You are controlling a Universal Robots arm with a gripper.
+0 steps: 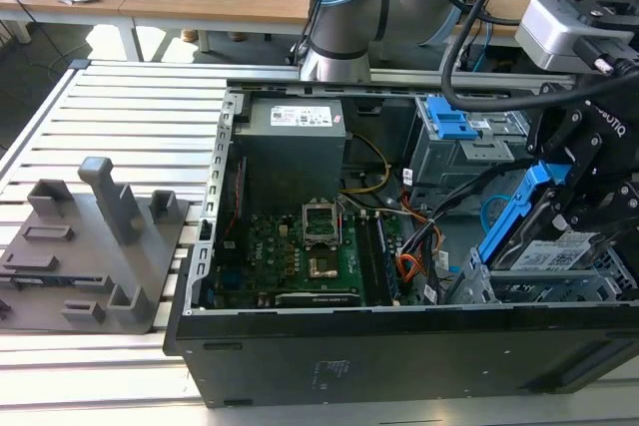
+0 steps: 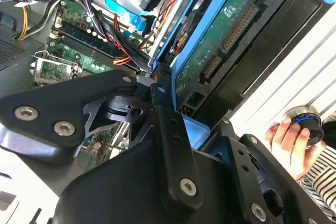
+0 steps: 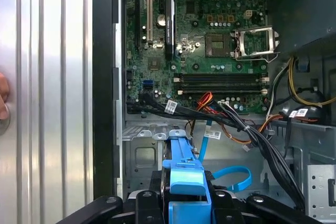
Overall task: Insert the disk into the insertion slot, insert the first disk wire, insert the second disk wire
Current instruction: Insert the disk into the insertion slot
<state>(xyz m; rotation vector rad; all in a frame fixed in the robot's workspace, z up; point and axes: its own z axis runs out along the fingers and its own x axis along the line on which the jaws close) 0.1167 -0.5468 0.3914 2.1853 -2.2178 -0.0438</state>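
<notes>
Holding the disk (image 1: 549,254) by its blue carrier (image 3: 186,163), the tool (image 1: 574,202) stands clamped on it at the exterior view's right end of the open computer case (image 1: 399,361). Clearance about the tool is tight. The case's black outer wall runs close beside it, the taller grey bay (image 1: 454,132) with a blue latch stands just beyond it, and a bundle of black cables (image 3: 252,132) crosses the case floor near the carrier's free end. Freer room lies over the motherboard (image 1: 300,246) and over the slatted tabletop (image 1: 140,117), well apart from the tool, where a grey fixture (image 1: 95,246) stands.

The disk is tilted, one end raised in the tool, the lower end at the top of the insertion slot (image 1: 539,291) directly beneath. In the first wrist view the carrier shows edge-on between the fingers (image 3: 226,201); in the second wrist view its green circuit board (image 2: 220,30) is exposed.

Labels noted: a white, blue-striped one on the disk, a white one on the power supply (image 1: 295,132), small white tags (image 3: 170,107) on the cables. A person's hand (image 2: 286,142) rests on a dark knob (image 2: 307,123) outside the case.
</notes>
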